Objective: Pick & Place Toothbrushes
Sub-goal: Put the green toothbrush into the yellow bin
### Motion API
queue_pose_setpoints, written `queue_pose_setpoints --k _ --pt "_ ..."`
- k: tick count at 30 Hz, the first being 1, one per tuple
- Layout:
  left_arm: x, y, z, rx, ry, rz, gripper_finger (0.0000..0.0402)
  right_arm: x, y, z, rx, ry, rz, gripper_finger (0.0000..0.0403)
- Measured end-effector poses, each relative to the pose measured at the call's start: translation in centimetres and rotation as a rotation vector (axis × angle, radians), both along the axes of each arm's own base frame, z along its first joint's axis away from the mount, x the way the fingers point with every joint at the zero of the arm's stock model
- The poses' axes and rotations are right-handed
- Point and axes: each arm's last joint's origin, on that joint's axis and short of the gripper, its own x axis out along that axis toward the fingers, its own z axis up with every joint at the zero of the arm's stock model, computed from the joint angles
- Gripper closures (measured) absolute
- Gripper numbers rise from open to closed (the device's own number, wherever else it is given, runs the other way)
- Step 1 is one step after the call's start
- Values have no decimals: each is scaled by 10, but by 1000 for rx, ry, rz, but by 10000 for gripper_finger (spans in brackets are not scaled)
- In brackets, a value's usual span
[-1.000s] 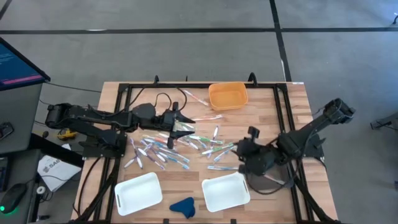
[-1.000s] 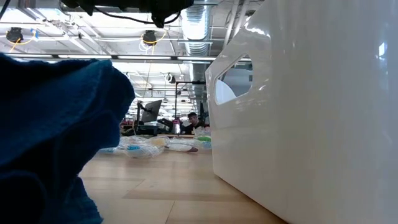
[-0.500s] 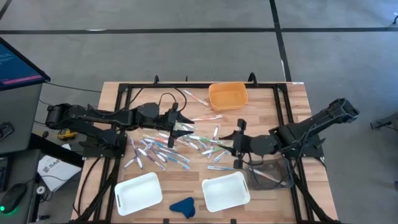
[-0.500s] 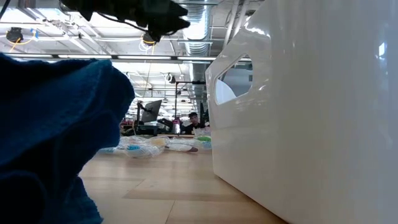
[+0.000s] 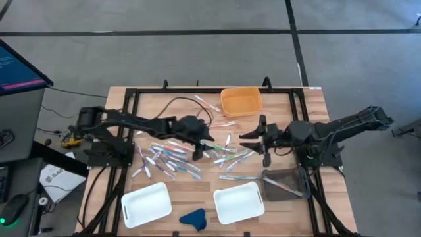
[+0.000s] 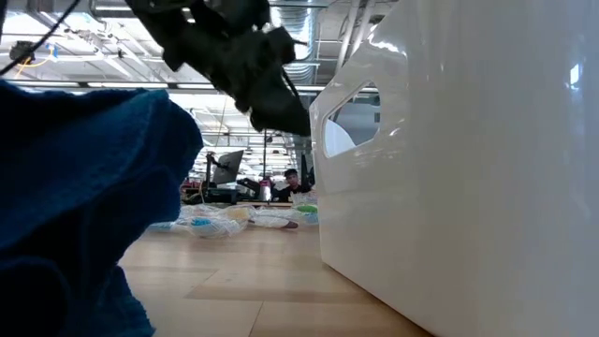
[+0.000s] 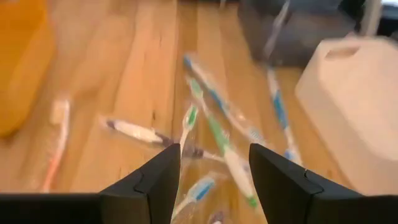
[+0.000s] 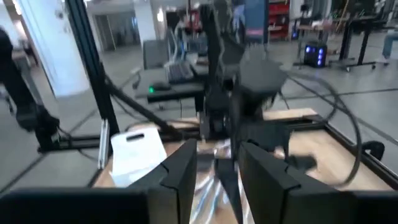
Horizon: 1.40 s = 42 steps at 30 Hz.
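Wooden table [image 5: 309, 105] in the high view carries the scattered toothbrushes [image 5: 191, 155] at its centre, between an orange tub [image 5: 241, 101] at the far edge and two white trays [image 5: 147, 205] near the front, with a dark tray [image 5: 284, 184] to the right already holding one or two brushes. The left gripper [image 5: 202, 146] reaches over the pile, further right than half a second ago. The right gripper [image 5: 258, 139] has swung from beside the dark tray back toward the pile's right edge.

Low view: a white tray wall [image 6: 468, 168] and a blue cloth [image 6: 84, 215] fill the foreground; a dark arm now hangs in at the top, lower than before.

Left wrist view: its fingers [image 7: 155, 186] stand spread, nothing between them, directly above several wrapped brushes.

Right wrist view: its fingers [image 8: 180, 171] are partly apart; I cannot tell whether anything is between them.

Judgement: the step in hand is approach for another pick. The left gripper next needs to descend, straddle a single brush and close without catching its neighbours.
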Motion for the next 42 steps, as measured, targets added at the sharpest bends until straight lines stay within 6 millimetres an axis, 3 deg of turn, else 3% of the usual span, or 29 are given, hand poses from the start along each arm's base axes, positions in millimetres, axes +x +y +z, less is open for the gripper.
queue_pose_setpoints --k 11,21,42 --pt "15 3 -43 37 143 39 215 -9 4 2 -1 -16 35 290" --pt "21 0 -64 112 161 10 215 -9 4 2 -35 -21 35 290" --pt "28 3 -70 148 117 13 215 -9 4 2 -38 -18 35 290"
